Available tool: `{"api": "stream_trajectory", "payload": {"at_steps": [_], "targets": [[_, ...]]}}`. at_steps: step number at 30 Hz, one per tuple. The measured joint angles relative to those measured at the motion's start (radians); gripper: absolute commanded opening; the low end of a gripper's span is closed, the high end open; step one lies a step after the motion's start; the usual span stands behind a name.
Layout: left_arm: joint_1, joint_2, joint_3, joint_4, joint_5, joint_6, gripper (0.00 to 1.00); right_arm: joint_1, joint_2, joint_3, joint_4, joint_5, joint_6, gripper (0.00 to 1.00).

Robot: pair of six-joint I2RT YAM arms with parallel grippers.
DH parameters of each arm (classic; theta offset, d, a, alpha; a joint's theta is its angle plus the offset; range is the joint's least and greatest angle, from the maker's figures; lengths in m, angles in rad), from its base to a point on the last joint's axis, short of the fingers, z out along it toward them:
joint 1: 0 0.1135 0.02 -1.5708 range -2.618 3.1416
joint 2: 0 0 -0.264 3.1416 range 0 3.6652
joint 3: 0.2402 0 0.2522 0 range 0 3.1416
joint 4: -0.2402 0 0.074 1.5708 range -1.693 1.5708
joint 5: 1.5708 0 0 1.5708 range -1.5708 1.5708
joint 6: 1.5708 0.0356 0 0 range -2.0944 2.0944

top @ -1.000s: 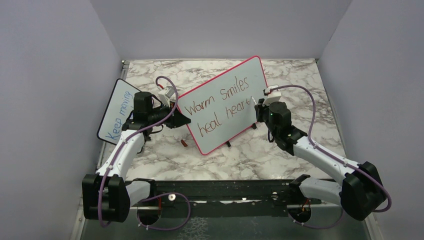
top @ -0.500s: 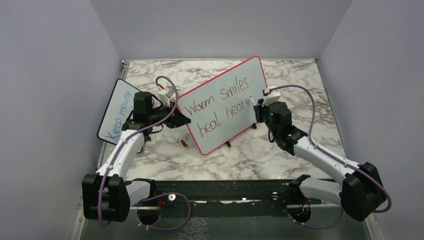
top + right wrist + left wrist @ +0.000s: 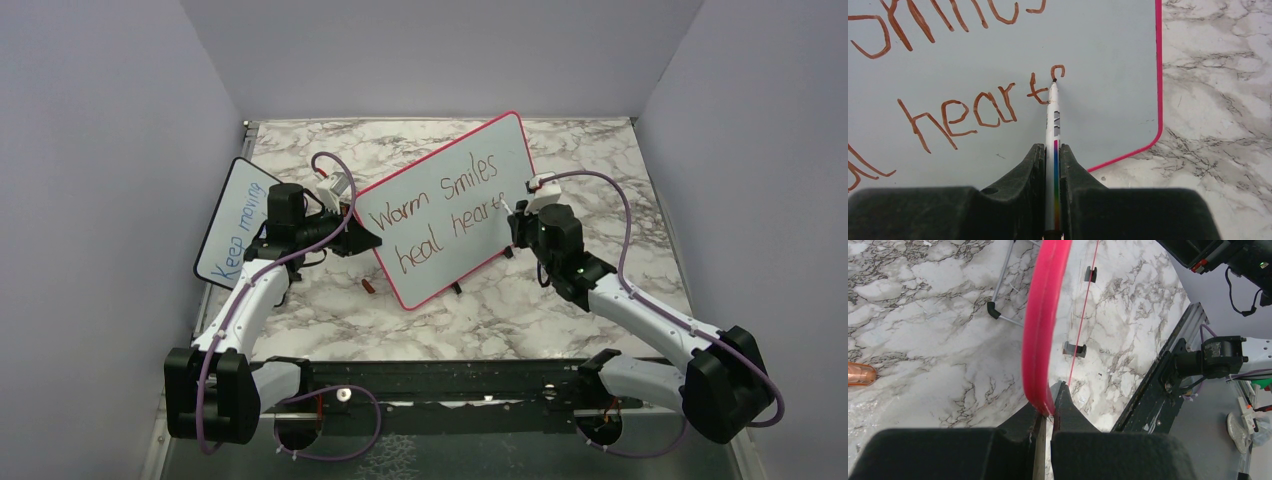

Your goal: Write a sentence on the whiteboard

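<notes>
The whiteboard (image 3: 440,170), pink-red framed, stands tilted on the marble table. Its red-brown sentence (image 3: 440,205) reads "Warm Smiles" over "heal heart" plus a started curl. My left gripper (image 3: 362,238) is shut on the board's left edge; the pink frame (image 3: 1040,340) sits pinched between the jaws in the left wrist view. My right gripper (image 3: 515,222) is shut on a white marker (image 3: 1053,120) with a rainbow stripe. Its tip touches the board at the curl just after "heart" (image 3: 983,107), near the board's lower right corner.
A smaller black-framed board (image 3: 235,220) with blue "Keep moving" leans at the left behind my left arm. A copper-brown marker cap (image 3: 368,286) lies on the table by the whiteboard's lower left corner; it also shows in the left wrist view (image 3: 860,374). Grey walls enclose the table.
The right gripper has shifted slightly with the marker on the board, at the curl after "heart". The left arm and board have not moved.
</notes>
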Motion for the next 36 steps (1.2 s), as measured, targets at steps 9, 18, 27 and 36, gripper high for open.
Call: {"api": "stream_trajectory", "payload": {"at_steps": [9,18,27,36], "targets": [[0.000,0.000,0.000,0.000,0.000,0.000,0.00,0.000,0.000,0.000,-0.038,0.037,0.015,0.00],[0.000,0.000,0.000,0.000,0.000,0.000,0.00,0.000,-0.006,0.000,-0.063,0.039,0.026,0.00],[0.000,0.000,0.000,-0.001,0.000,0.000,0.00,0.000,-0.027,0.000,-0.082,-0.002,0.034,0.00],[0.000,0.000,0.000,-0.001,0.000,0.000,0.00,0.000,-0.074,-0.008,-0.085,0.036,0.048,0.00]]}}
